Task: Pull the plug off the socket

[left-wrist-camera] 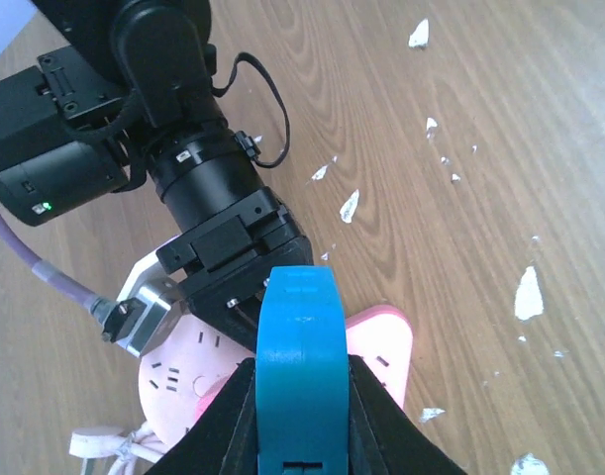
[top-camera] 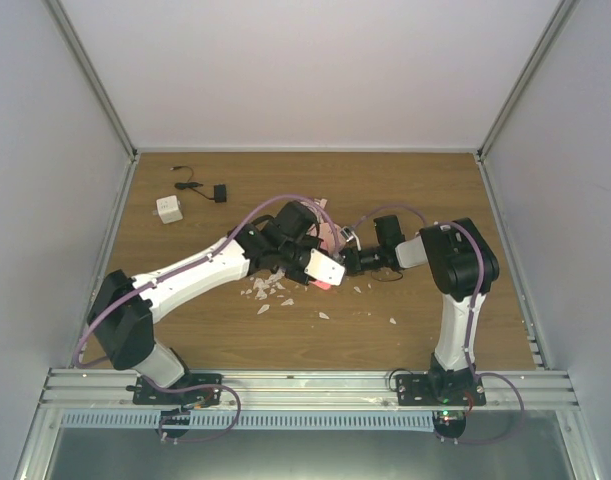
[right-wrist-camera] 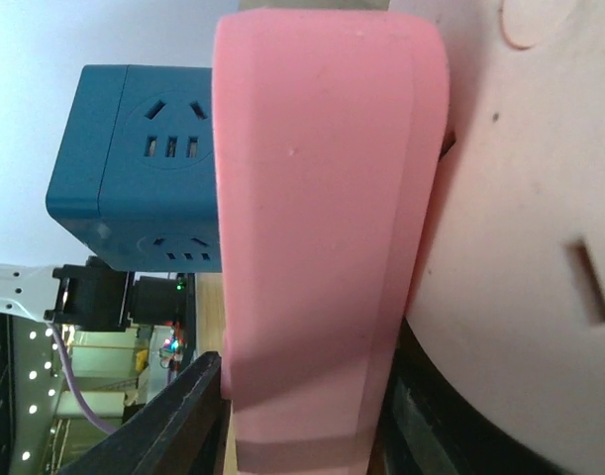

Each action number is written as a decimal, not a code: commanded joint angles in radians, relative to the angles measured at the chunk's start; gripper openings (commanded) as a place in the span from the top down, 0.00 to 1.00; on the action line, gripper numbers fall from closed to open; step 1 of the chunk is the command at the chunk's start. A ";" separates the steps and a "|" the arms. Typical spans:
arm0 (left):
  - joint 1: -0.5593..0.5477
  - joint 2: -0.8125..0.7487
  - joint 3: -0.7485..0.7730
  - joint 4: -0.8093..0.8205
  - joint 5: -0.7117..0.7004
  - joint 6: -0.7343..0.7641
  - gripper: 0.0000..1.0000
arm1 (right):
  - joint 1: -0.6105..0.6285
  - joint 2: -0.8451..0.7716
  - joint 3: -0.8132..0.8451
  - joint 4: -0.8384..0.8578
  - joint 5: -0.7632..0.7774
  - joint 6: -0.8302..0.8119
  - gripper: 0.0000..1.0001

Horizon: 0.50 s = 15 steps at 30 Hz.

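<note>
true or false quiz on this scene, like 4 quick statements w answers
1. The socket is blue. False: it is salmon pink.
2. White chips lie scattered on the wooden table. True.
3. A white cube sits at the far left of the table, apart from both arms. True.
4. The right arm is parked well away from the socket. False: it reaches in to the socket at mid-table, where the left arm meets it.
</note>
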 commanded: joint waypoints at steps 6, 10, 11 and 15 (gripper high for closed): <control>0.100 -0.054 0.070 -0.233 0.244 -0.116 0.86 | -0.012 -0.035 -0.004 -0.097 0.065 -0.097 0.40; 0.160 -0.080 0.080 -0.260 0.315 -0.143 0.86 | -0.012 -0.067 0.000 -0.142 0.065 -0.142 0.25; 0.174 -0.086 0.083 -0.263 0.330 -0.151 0.86 | -0.011 -0.075 -0.001 -0.151 0.064 -0.153 0.23; 0.232 -0.100 0.096 -0.275 0.396 -0.178 0.86 | -0.011 -0.098 0.009 -0.208 0.055 -0.209 0.17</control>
